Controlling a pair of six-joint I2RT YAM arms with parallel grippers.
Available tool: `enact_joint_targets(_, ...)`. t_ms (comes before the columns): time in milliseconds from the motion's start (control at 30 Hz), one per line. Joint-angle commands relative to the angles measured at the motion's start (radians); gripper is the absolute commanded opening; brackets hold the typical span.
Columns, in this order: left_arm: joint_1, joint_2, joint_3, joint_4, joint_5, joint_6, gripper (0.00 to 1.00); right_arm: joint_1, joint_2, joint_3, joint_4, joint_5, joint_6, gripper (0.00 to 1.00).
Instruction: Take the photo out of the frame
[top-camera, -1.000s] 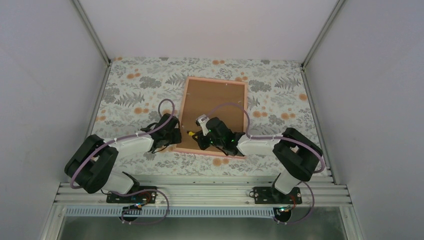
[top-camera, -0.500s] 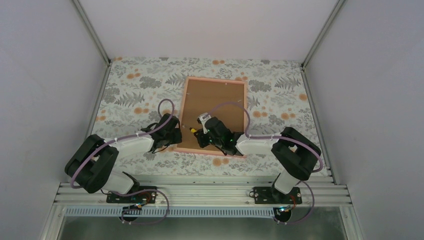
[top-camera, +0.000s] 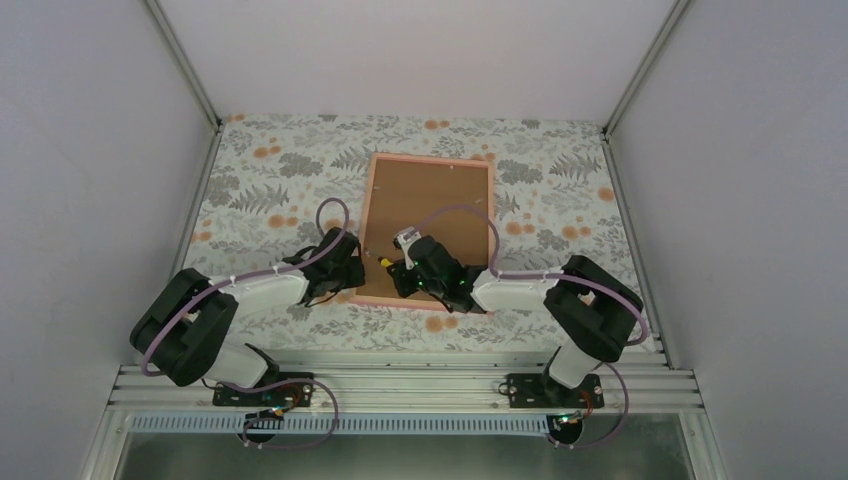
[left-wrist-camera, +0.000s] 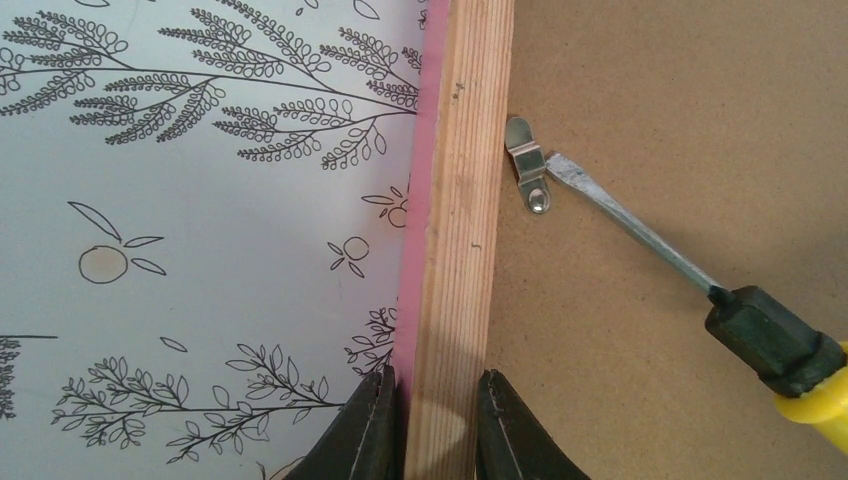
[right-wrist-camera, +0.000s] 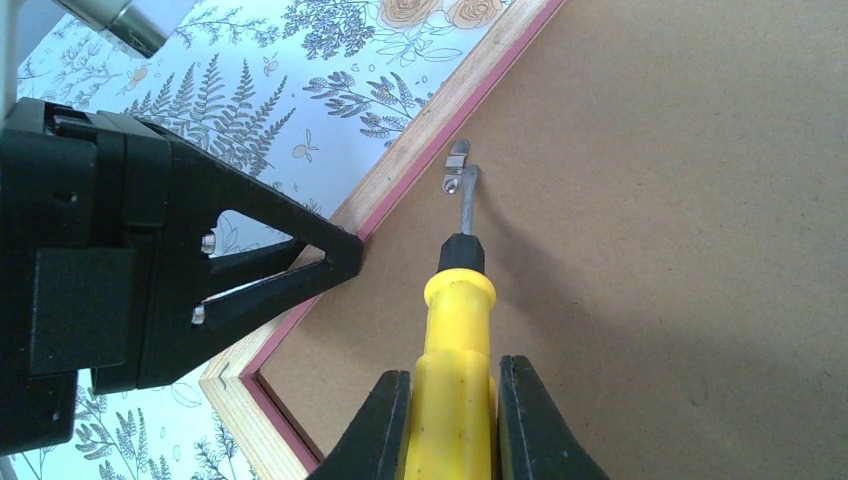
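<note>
Evidently the stiff, light frame (left-wrist-camera: 450, 250) lies face down, its rail pinched by the left gripper (left-wrist-camera: 432, 420), the right gripper (right-wrist-camera: 455, 420) clamping a screwdriver (right-wrist-camera: 458, 320) at the clip (left-wrist-camera: 527, 165); the hidden photo underneath probably bends easily.

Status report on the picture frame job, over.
Left tool shut on thin pink wooden frame rail. Right tool shut on yellow-handled screwdriver, tip at small metal clip. Brown fibreboard backing still in; photo hidden.

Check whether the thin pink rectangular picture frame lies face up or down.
Face down: the frame shows its brown fibreboard backing panel upward.
</note>
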Motion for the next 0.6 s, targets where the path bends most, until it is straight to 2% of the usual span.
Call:
enact_joint_targets(0, -0.009, 0.031, -0.036, -0.025, 0.042, -0.075, 0.08, 0.032, -0.019, 0.01, 0.025, 0.005, 0.006, 0.04)
enact_joint_targets(200, -0.011, 0.031, -0.038, -0.023, 0.041, -0.081, 0.08, 0.043, -0.08, -0.025, 0.04, 0.094, 0.035, 0.04)
enact_joint_targets(367, -0.013, 0.029, -0.041, -0.024, 0.038, -0.084, 0.08, 0.049, -0.081, -0.021, 0.05, 0.051, 0.02, 0.04)
enact_joint_targets(567, -0.013, 0.029, -0.041, -0.023, 0.04, -0.087, 0.08, 0.057, 0.0, 0.021, 0.011, 0.035, 0.034, 0.04)
